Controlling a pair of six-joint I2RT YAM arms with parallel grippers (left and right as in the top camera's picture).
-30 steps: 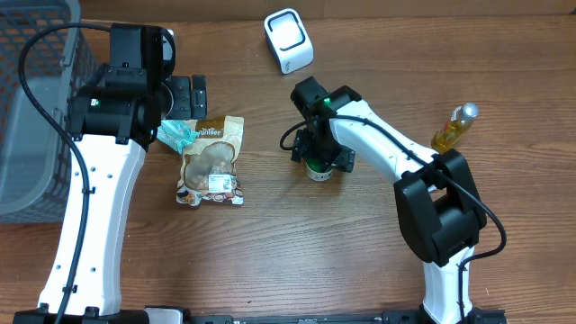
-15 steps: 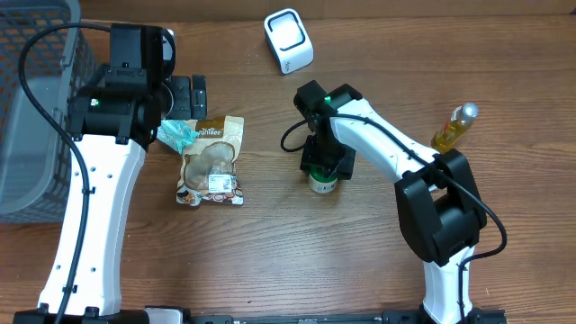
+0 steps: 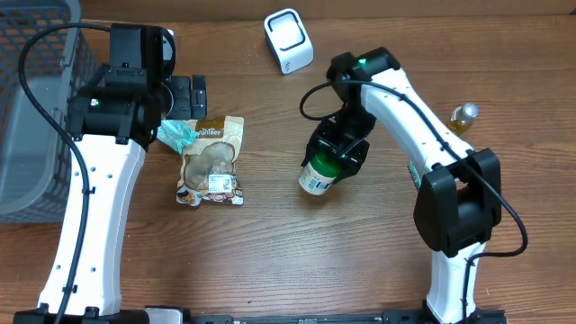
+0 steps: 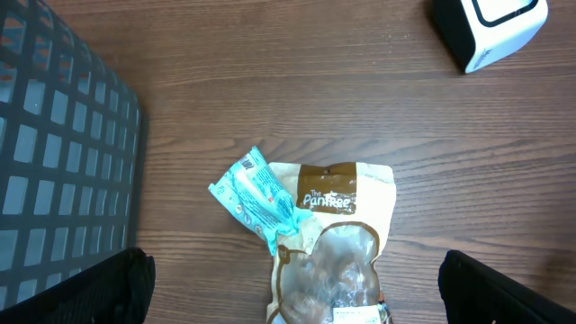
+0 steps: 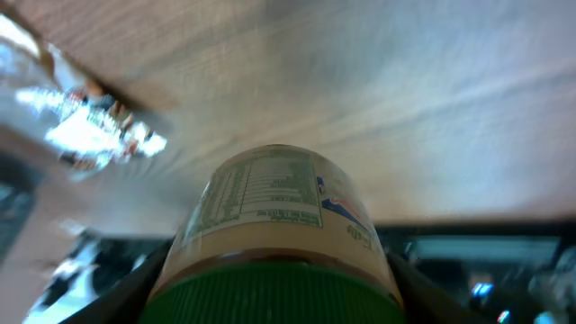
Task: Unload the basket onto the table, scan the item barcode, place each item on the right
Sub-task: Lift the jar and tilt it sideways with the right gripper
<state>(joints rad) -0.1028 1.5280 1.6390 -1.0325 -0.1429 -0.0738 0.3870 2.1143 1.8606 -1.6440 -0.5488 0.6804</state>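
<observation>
A jar [image 3: 315, 177] with a green lid and a pale printed label hangs tilted above the table's middle, lid end caught in my right gripper [image 3: 338, 151]. The right wrist view shows the jar [image 5: 270, 211] filling the space between the jaws of the right gripper [image 5: 274, 292], label side up. The white barcode scanner [image 3: 288, 40] stands at the back, apart from the jar. Over a snack pouch [image 3: 211, 160], my left gripper [image 4: 292, 288] is open and holds nothing.
A teal wrapper [image 3: 177, 133] lies against the pouch's top left corner. A grey mesh basket [image 3: 31, 108] fills the far left. A yellow bottle [image 3: 461, 117] stands at the right, partly behind the right arm.
The right gripper has closed on the jar, lifted it off the table and tipped it over, while the arm swung right. The left arm has stayed still.
</observation>
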